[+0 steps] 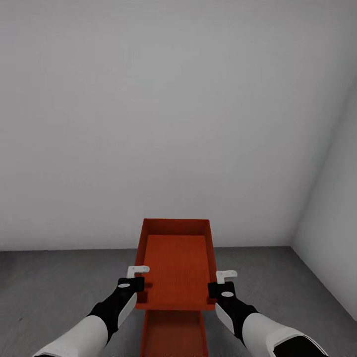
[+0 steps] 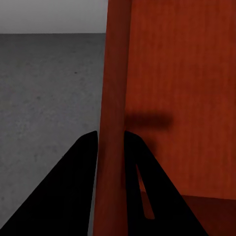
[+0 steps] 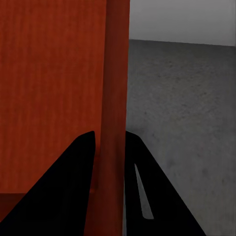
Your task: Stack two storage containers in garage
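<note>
1. Two grippers, two boxes. The left gripper (image 1: 138,277) is pinched on the left side wall of the upper box (image 1: 177,265), and the left wrist view shows one black finger (image 2: 73,191) on each side of that thin wall.
2. Same deal for the right gripper (image 1: 221,281): it's clamped on the right side wall, one finger (image 3: 69,187) inside, the other outside.
3. So the upper box is held up between both arms, open top facing up, nothing in it. Right underneath sits the lower box (image 1: 173,334) on the grey concrete floor (image 1: 59,287), peeking out below the held one.
4. Handling guess: plain stiff walls, looks light and empty, but smooth, so a rim pinch could slip if one arm tilts. Holding both long walls near the close end seems sensible, though the far end hangs out unsupported.
5. Edges: the held box looks roughly lined up with the one below, maybe sitting a bit farther forward. I can't tell how big the gap is between them.
6. Room: there's a white wall (image 1: 148,124) ahead, a side wall (image 1: 337,188) to the right, and open concrete on both sides, so plenty of space for lowering it straight down.
</note>
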Robot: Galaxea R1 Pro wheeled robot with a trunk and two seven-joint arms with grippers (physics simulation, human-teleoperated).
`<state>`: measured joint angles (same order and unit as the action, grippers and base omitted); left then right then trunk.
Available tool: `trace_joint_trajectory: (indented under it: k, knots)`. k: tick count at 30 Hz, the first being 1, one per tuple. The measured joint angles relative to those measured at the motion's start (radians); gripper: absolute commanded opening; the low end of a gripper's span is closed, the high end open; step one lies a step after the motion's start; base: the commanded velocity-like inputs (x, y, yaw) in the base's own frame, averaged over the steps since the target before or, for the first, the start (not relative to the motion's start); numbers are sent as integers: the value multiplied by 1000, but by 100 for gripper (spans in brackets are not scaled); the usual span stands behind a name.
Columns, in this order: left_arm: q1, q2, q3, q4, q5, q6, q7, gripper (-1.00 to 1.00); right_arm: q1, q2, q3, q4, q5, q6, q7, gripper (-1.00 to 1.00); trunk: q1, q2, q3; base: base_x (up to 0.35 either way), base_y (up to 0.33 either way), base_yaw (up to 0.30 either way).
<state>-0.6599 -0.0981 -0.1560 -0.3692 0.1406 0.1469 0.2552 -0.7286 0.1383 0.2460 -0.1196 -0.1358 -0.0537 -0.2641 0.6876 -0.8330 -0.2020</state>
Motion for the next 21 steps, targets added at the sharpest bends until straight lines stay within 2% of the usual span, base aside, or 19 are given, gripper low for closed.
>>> trace_joint_trajectory:
  k: [21]
  knots:
    - [0, 1, 1, 0, -1, 0, -2, -100, 0, 1, 1, 0, 0, 0, -2, -100, 0, 0, -34, 0, 0, 0]
